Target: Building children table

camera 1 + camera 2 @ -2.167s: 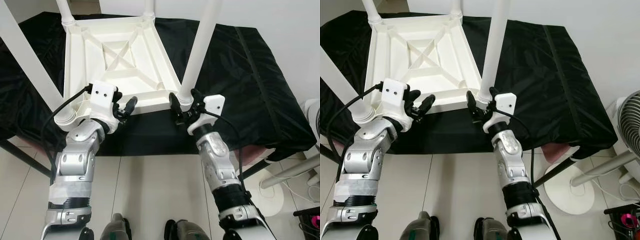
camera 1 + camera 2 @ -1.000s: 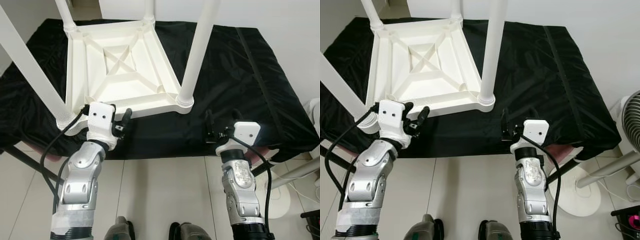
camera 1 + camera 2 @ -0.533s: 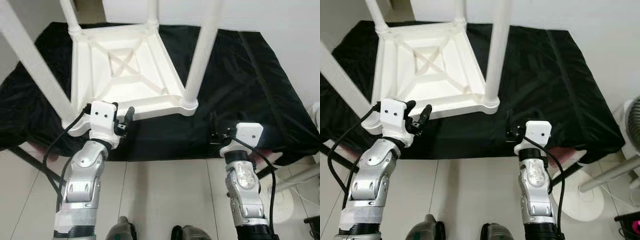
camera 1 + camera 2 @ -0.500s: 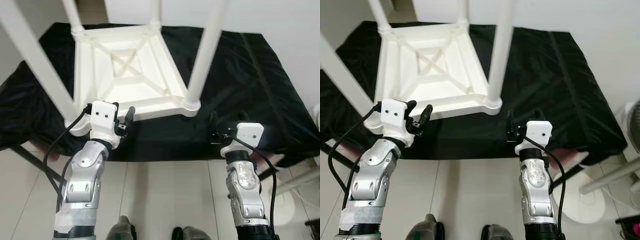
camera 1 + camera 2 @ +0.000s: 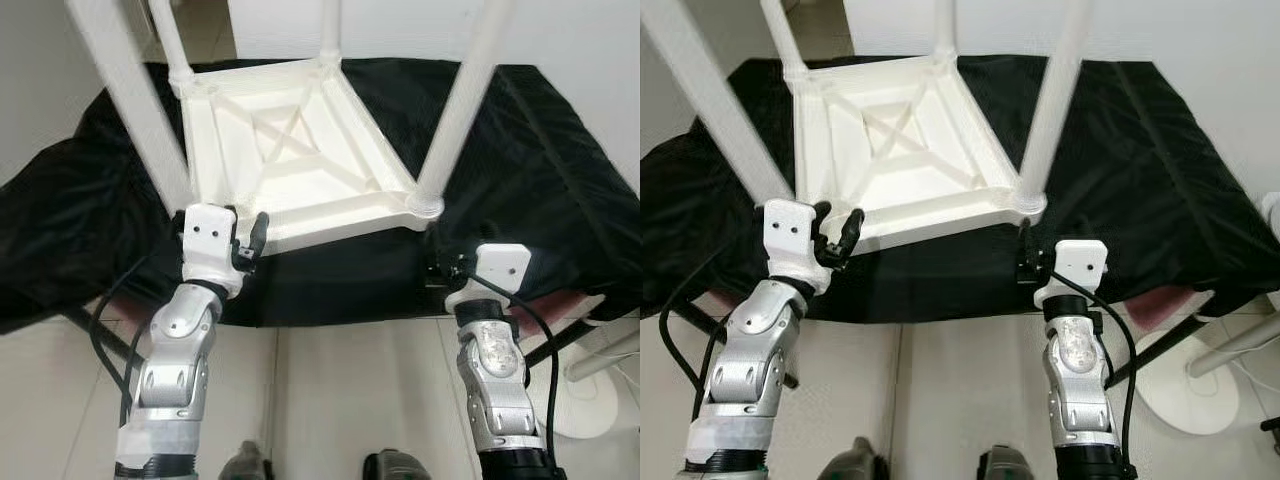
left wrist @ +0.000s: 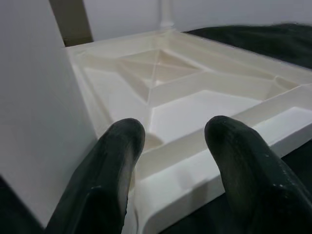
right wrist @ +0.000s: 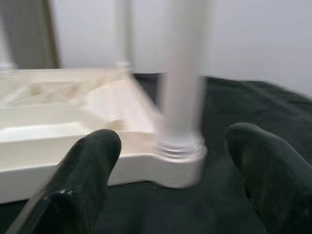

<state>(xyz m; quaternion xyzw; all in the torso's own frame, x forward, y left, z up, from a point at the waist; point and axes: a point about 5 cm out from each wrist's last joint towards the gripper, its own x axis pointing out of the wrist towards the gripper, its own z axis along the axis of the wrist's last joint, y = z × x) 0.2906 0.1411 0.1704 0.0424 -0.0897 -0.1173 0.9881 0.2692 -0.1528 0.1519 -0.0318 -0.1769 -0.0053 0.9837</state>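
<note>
The table (image 5: 300,160) is seen upside down with four legs fitted; turning it upright seems left. The left gripper (image 6: 175,161), at seven o'clock, and right gripper (image 7: 170,170), at five, are spread, holding nothing.

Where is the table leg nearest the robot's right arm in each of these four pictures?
Left eye view: the table leg stands right of centre.
Right eye view: it stands just right of centre.
Left wrist view: I cannot tell.
Right wrist view: it rises, blurred, between the right pincer fingers.
Shared landmark: the black cloth.
</note>
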